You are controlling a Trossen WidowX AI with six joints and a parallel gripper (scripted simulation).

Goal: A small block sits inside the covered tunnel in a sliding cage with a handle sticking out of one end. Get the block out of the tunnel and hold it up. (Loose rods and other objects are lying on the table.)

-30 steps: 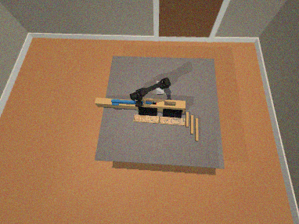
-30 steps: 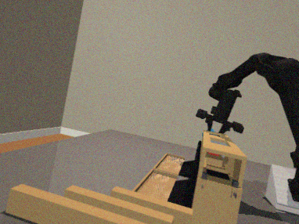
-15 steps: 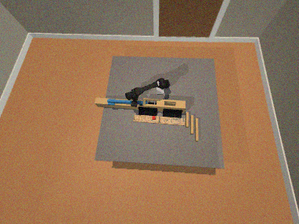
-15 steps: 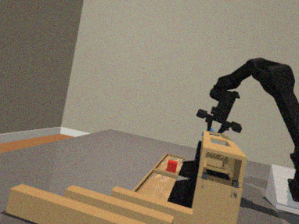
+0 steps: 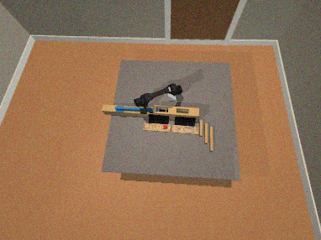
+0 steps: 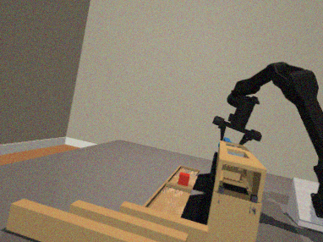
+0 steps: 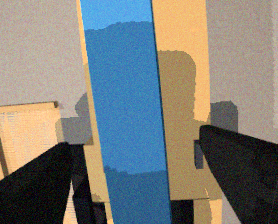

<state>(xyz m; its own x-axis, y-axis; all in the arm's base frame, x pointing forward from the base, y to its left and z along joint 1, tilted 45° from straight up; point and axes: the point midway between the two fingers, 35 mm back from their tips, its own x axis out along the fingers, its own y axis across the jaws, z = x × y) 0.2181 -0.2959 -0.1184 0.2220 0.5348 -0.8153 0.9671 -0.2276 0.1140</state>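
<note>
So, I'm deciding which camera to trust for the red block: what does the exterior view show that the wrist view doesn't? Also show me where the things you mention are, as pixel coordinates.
Only the exterior: the red block (image 5: 165, 127) (image 6: 183, 178) in a tray, three loose wooden bars (image 5: 206, 133) (image 6: 127, 220) and the arm's white base (image 5: 171, 96) (image 6: 304, 203).

Only the wrist: a long stretch of the blue handle's top, with a gap on each side before the fingers.

Both: the open gripper (image 5: 144, 110) (image 6: 232, 141) (image 7: 135, 137), some of the blue handle (image 5: 128, 109) (image 6: 227, 140) (image 7: 130, 100) and some tray edging.
</note>
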